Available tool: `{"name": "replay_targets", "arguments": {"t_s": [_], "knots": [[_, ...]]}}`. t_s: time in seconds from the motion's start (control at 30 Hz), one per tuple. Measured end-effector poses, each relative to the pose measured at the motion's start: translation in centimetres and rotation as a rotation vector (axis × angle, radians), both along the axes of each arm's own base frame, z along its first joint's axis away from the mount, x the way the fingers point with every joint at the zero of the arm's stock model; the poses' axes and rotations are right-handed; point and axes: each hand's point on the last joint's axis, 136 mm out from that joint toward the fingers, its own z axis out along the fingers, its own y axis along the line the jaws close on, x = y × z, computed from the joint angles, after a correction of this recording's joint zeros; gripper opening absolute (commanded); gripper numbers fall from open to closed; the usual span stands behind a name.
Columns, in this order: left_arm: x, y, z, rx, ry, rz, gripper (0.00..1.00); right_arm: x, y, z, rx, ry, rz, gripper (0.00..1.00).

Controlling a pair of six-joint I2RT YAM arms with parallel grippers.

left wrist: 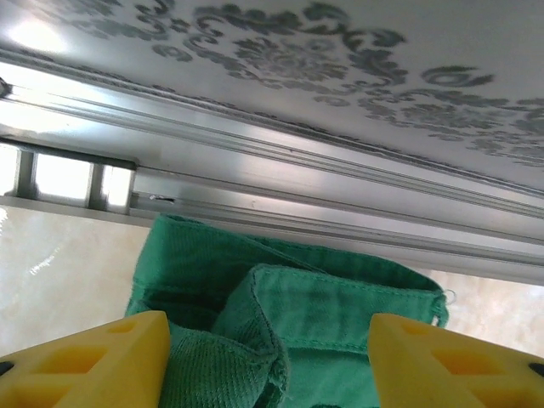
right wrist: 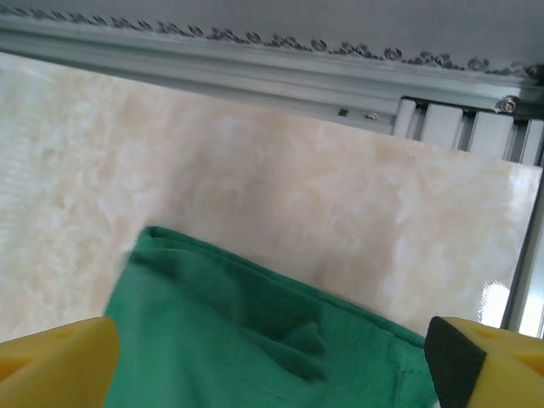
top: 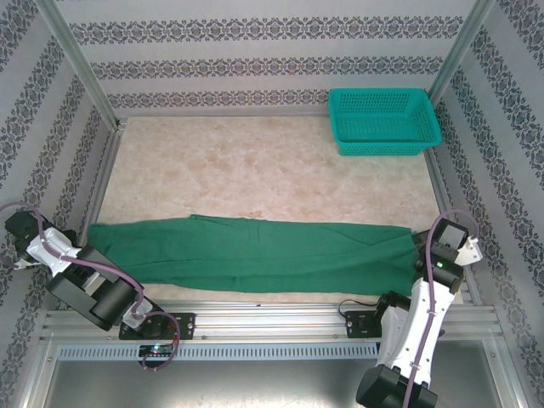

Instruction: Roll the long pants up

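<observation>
Along the near edge of the table (top: pixel 255 161), the long pants (top: pixel 255 252) lie flat in one long strip from left to right, each end close to one of my arms. I judge they are laid out like this so a roll can start at one end and run the full length; no roll is formed yet. My left gripper (left wrist: pixel 268 374) hovers over the left end with its fingers (left wrist: pixel 85 361) spread, a stitched hem bunched between them but not pinched. My right gripper (right wrist: pixel 272 374) sits at the right end, jaws open wider, with loose cloth between them and nothing held. The teal basket (top: pixel 382 146) stands at the far right corner, well apart from the pants, and I see nothing inside it.
</observation>
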Motion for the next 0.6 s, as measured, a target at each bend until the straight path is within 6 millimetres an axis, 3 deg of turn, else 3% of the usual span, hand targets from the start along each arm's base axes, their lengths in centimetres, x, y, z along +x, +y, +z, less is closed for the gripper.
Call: {"name": "replay_targets", "arguments": {"t_s": [0.13, 0.23, 0.3, 0.37, 0.4, 0.43, 0.47, 0.5, 0.6], "knots": [[1.3, -0.2, 2.2, 0.03, -0.085, -0.023, 0.58, 2.0, -0.3, 2.6, -0.02, -0.081, 0.039, 0.9], [3.4, -1.1, 6.5, 0.14, -0.162, -0.115, 0.64, 4.4, 1.0, 4.3, -0.037, -0.108, 0.159, 0.9], [5.1, -2.8, 10.1, 0.247, -0.211, -0.223, 0.64, 6.5, 3.3, 5.4, -0.066, -0.11, 0.313, 0.86], [6.6, -5.6, 13.4, 0.353, -0.272, -0.35, 0.6, 8.1, 6.6, 6.1, -0.097, -0.106, 0.494, 0.69], [7.1, -7.0, 14.6, 0.391, -0.303, -0.411, 0.51, 8.6, 8.2, 6.0, -0.098, -0.1, 0.571, 0.45], [7.6, -8.7, 15.4, 0.42, -0.334, -0.479, 0.26, 8.9, 10.0, 5.7, -0.093, -0.092, 0.654, 0.1], [8.0, -10.2, 15.6, 0.431, -0.353, -0.544, 0.1, 9.1, 11.4, 5.3, -0.083, -0.08, 0.717, 0.01], [8.3, -11.6, 15.6, 0.434, -0.368, -0.605, 0.03, 9.2, 12.5, 4.8, -0.071, -0.066, 0.765, 0.0], [9.5, -15.2, 13.5, 0.373, -0.355, -0.794, 0.0, 8.8, 16.2, 1.8, -0.02, 0.022, 0.912, 0.0]]}}
